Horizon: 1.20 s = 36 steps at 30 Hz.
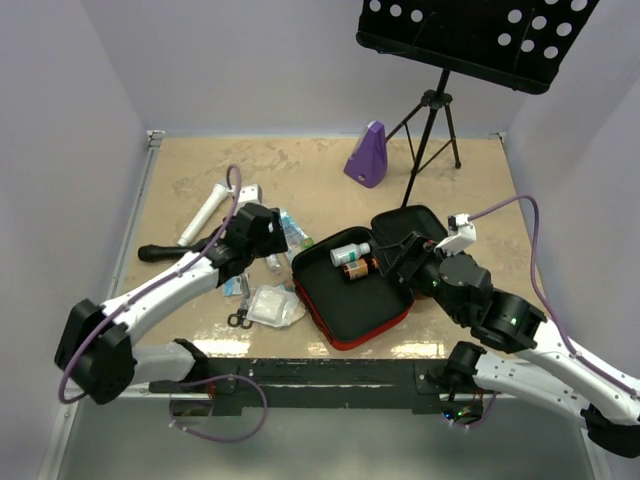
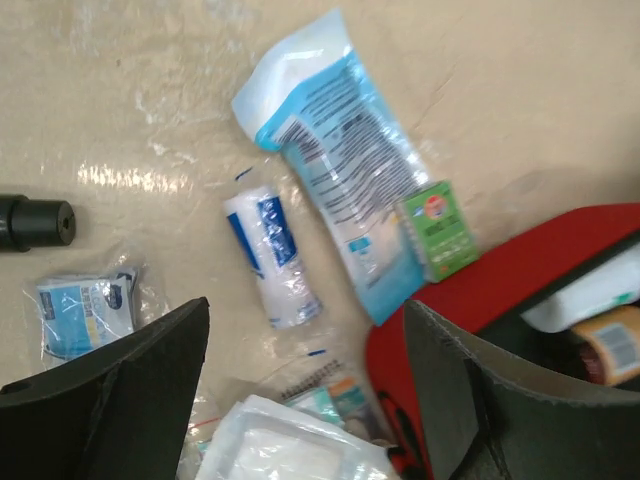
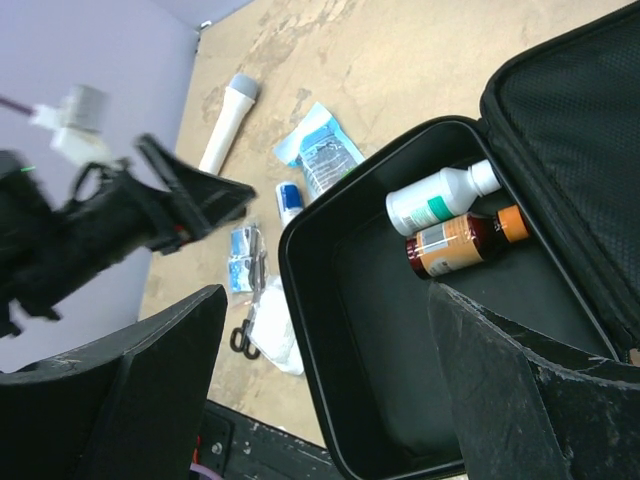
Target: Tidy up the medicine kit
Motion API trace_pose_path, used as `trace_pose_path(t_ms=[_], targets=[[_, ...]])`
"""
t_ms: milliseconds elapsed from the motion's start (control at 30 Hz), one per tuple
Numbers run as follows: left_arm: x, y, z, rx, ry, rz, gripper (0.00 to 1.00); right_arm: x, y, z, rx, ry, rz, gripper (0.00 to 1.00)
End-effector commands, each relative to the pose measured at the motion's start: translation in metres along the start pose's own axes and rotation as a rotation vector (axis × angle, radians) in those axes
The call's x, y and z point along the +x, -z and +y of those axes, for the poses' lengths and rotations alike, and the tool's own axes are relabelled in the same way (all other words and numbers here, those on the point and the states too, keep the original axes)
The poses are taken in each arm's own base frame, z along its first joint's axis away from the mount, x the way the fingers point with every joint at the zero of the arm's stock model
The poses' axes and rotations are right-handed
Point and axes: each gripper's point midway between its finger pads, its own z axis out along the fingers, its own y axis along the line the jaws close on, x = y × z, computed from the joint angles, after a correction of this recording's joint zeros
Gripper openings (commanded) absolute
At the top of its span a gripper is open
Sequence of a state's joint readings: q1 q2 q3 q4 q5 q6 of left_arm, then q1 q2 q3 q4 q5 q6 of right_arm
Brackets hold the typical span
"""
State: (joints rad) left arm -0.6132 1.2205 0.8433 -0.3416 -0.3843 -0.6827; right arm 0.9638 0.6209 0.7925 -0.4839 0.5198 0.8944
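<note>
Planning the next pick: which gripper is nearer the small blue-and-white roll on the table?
Left. The left gripper hovers open right over the roll; the right gripper hangs over the open medicine kit, farther off.

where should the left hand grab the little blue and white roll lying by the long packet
Across its middle, from straight above. The blue and white roll lies flat on the table, a short cylinder with both long sides free: the long packet sits apart on one side, bare table on the other. The open left hand could put one finger down each long side.
</note>
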Motion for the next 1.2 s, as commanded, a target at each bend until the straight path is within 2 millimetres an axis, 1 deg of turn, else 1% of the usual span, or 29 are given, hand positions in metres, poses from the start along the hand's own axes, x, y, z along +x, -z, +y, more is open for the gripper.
trace_pose_path(t_ms=[0, 133, 200, 233, 267, 333, 567, 667, 767, 833, 900, 967, 1000, 1067, 1100, 1167], targets=[[0.025, -0.029, 0.018, -0.057, -0.097, 0.089, 0.84, -0.009, 0.003, 0.015, -0.057, -0.008, -0.016, 0.87], [0.036, -0.046, 0.022, -0.076, -0.114, 0.125, 0.85, -0.005, 0.003, 0.012, -0.056, -0.019, -0.007, 0.87], [0.043, -0.055, 0.030, -0.114, -0.127, 0.148, 0.84, -0.002, 0.004, 0.012, -0.067, -0.028, 0.002, 0.87], [0.048, -0.060, 0.034, -0.127, -0.128, 0.162, 0.83, -0.001, 0.004, 0.012, -0.068, -0.028, 0.005, 0.87], [0.051, -0.064, 0.038, -0.136, -0.128, 0.177, 0.79, 0.000, 0.005, 0.011, -0.069, -0.031, 0.007, 0.87], [0.058, -0.070, 0.041, -0.143, -0.125, 0.197, 0.75, 0.001, 0.005, 0.009, -0.066, -0.032, 0.007, 0.87], [0.074, -0.082, 0.039, -0.119, -0.136, 0.247, 0.65, 0.004, 0.003, 0.009, -0.068, -0.034, 0.012, 0.87], [0.078, -0.083, 0.040, -0.119, -0.143, 0.259, 0.53, 0.005, 0.003, 0.011, -0.077, -0.039, 0.014, 0.87], [0.075, -0.080, 0.040, -0.115, -0.145, 0.246, 0.42, 0.005, 0.003, 0.011, -0.080, -0.041, 0.016, 0.86], [0.064, -0.073, 0.037, -0.101, -0.141, 0.218, 0.35, 0.005, 0.003, 0.011, -0.080, -0.042, 0.016, 0.86], [0.048, -0.062, 0.030, -0.075, -0.133, 0.176, 0.30, 0.004, 0.004, 0.011, -0.081, -0.044, 0.013, 0.86], [0.026, -0.043, 0.022, -0.027, -0.129, 0.113, 0.27, 0.002, 0.005, 0.012, -0.082, -0.039, 0.010, 0.86], [0.016, -0.033, 0.013, 0.018, -0.141, 0.079, 0.27, 0.002, 0.005, 0.012, -0.079, -0.039, 0.009, 0.86], [-0.004, -0.007, -0.017, 0.156, -0.209, -0.024, 0.27, 0.001, 0.003, 0.012, -0.075, -0.035, 0.006, 0.87], [-0.009, 0.008, -0.034, 0.224, -0.244, -0.065, 0.27, 0.001, 0.002, 0.012, -0.073, -0.032, 0.003, 0.86], [-0.012, 0.035, -0.065, 0.351, -0.294, -0.107, 0.27, 0.002, 0.000, 0.013, -0.074, -0.027, 0.002, 0.86]])
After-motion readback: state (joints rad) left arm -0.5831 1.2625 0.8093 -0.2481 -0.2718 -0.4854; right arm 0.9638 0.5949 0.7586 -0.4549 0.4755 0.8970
